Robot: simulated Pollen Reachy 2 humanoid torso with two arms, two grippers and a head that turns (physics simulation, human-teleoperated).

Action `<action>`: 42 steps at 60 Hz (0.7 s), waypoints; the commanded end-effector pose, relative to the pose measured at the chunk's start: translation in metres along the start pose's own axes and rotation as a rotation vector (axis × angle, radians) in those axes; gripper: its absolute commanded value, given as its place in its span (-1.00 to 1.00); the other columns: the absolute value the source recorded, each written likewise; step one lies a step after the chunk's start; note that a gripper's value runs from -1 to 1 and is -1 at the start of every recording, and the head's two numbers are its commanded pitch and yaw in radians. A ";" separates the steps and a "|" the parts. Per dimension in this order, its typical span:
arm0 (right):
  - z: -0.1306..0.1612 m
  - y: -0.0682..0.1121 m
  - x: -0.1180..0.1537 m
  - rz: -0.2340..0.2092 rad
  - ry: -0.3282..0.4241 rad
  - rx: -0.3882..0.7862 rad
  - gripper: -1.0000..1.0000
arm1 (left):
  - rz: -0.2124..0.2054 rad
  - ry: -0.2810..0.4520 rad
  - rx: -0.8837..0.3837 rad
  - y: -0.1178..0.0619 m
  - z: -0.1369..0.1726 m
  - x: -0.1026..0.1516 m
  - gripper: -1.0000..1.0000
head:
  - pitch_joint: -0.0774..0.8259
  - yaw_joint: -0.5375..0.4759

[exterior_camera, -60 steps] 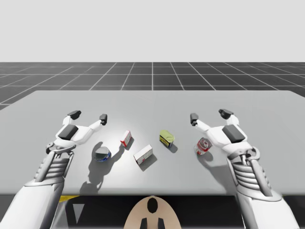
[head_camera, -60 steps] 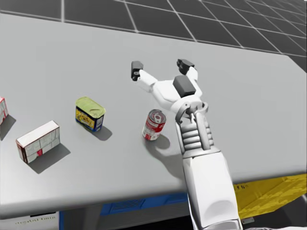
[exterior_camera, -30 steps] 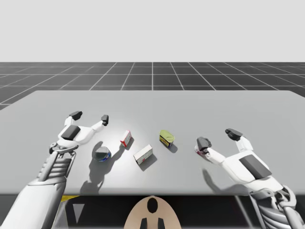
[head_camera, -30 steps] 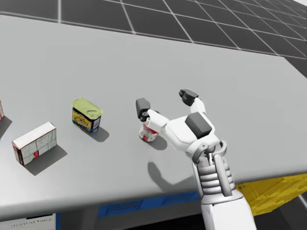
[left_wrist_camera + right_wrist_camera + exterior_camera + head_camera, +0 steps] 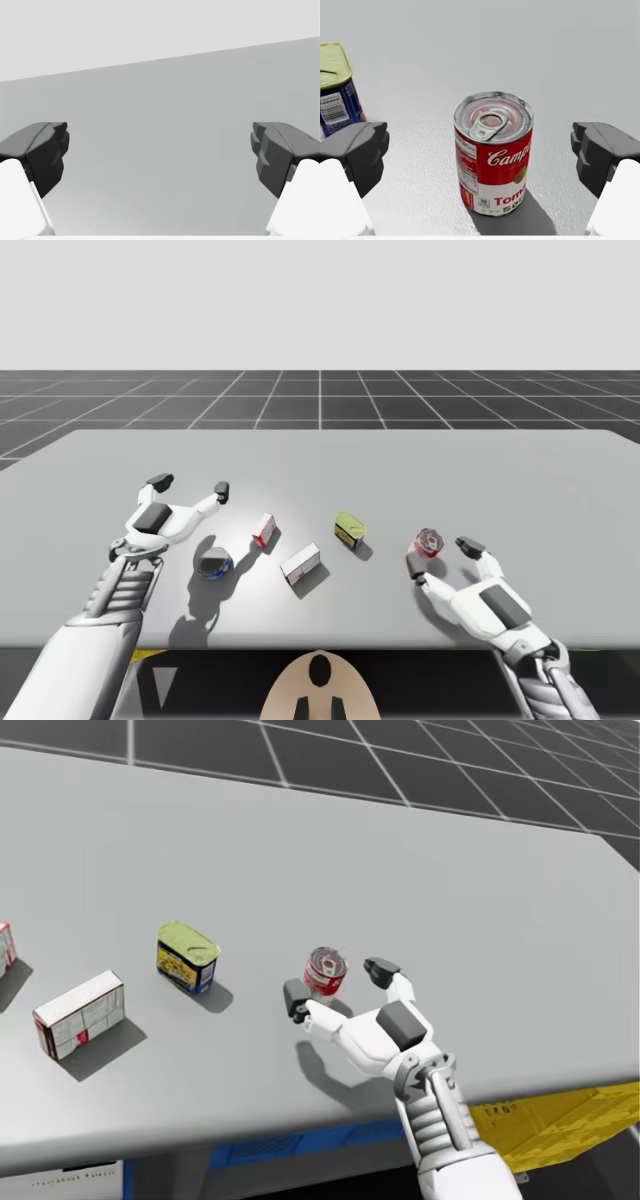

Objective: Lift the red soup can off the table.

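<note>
The red soup can (image 5: 493, 152) with a silver pull-tab lid stands upright on the grey table (image 5: 320, 455). It sits just ahead of my right gripper (image 5: 480, 155), centred on the gap between the wide-spread dark fingers, touching neither. In the high view the can (image 5: 430, 541) is right of centre and my right gripper (image 5: 441, 554) reaches it from the front edge. The head view shows the can (image 5: 325, 970) at that gripper (image 5: 338, 983), which is open. My left gripper (image 5: 190, 485) hovers open at the left, holding nothing (image 5: 160, 155).
A blue tin with a yellow-green lid (image 5: 350, 529) stands left of the can. Further left lie a white-and-red box (image 5: 301, 564), a small red-and-white box (image 5: 264, 530) and a blue can (image 5: 214, 562) to the right of my left arm. The table's front edge (image 5: 300, 1115) is close behind my right wrist.
My right arm has drawn back toward the front edge and dropped low, so its open gripper now faces the can from the near side. The left arm has barely moved.
</note>
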 end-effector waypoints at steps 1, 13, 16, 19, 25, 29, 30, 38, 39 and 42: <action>-0.013 -0.006 -0.016 -0.008 0.025 -0.011 -1.00 | -0.004 -0.001 0.004 0.000 -0.001 -0.001 -1.00 | 0.65 -0.70; -0.029 -0.010 -0.027 -0.012 0.058 -0.030 -1.00 | -0.008 -0.003 0.007 0.000 -0.001 -0.001 -1.00 | 0.65 -0.69; -0.034 -0.011 -0.029 -0.012 0.065 -0.035 -1.00 | -0.009 -0.003 0.007 0.000 -0.002 -0.001 -1.00 | 0.65 -0.69; -0.039 -0.011 -0.029 -0.010 0.070 -0.035 -1.00 | -0.009 -0.003 0.007 0.000 -0.002 -0.001 -1.00 | 0.65 -0.68; -0.047 -0.013 -0.031 -0.014 0.080 -0.034 -1.00 | -0.007 -0.005 0.008 0.000 -0.002 0.000 -1.00 | 0.64 -0.68; -0.050 -0.013 -0.032 -0.016 0.091 -0.028 -1.00 | -0.006 -0.006 0.008 0.000 -0.002 0.000 -1.00 | 0.64 -0.67; -0.051 -0.013 -0.032 -0.021 0.095 -0.019 -1.00 | -0.006 -0.006 0.007 0.000 -0.002 0.000 -1.00 | 0.64 -0.67; -0.050 -0.013 -0.034 0.009 0.086 -0.037 -0.97 | -0.006 -0.007 0.006 0.000 -0.002 0.000 -1.00 | 0.63 -0.68; -0.051 -0.013 -0.035 0.011 0.068 -0.069 -0.59 | -0.006 -0.008 0.006 0.000 -0.002 0.000 -1.00 | 0.63 -0.68; -0.049 -0.014 -0.034 0.005 0.085 -0.048 1.00 | -0.006 -0.009 0.007 0.000 -0.002 0.001 -1.00 | 0.62 -0.68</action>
